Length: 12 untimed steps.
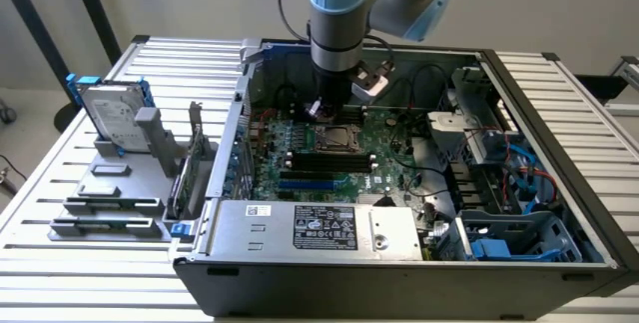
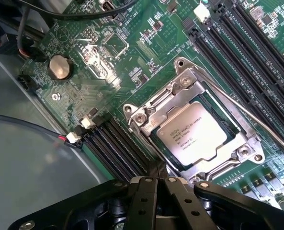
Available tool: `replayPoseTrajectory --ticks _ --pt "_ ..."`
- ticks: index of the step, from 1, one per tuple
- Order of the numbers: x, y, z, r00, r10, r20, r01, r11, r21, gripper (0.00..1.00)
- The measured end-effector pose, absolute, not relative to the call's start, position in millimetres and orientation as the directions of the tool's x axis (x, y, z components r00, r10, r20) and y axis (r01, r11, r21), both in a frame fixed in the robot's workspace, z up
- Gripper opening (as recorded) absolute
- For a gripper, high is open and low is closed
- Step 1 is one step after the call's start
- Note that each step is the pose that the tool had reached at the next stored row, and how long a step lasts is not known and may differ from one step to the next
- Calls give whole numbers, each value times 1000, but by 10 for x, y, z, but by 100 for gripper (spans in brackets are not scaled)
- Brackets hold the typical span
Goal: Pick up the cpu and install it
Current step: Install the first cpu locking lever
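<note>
Gripper fingers are pressed together, holding nothing, just above the motherboard beside the socket. CPU lies seated flat in the socket (metal frame around it, printed top facing up). Beyond it run black memory slots. Exterior view: the arm reaches down into the open case.

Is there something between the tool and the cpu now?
Nothing visible. The cpu lies uncovered in its socket frame on the motherboard, and the shut tool hangs just beside it, holding nothing.
</note>
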<state>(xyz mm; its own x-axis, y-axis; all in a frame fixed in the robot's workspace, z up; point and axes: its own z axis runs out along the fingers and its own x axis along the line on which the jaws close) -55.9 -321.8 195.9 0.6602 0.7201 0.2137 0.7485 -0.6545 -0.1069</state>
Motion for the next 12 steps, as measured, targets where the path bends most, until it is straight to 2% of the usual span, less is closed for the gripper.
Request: replayPoseTrajectory --ticks 12 --pt "-397 -3218 1959 660 720 214 749 -654 -107 11"
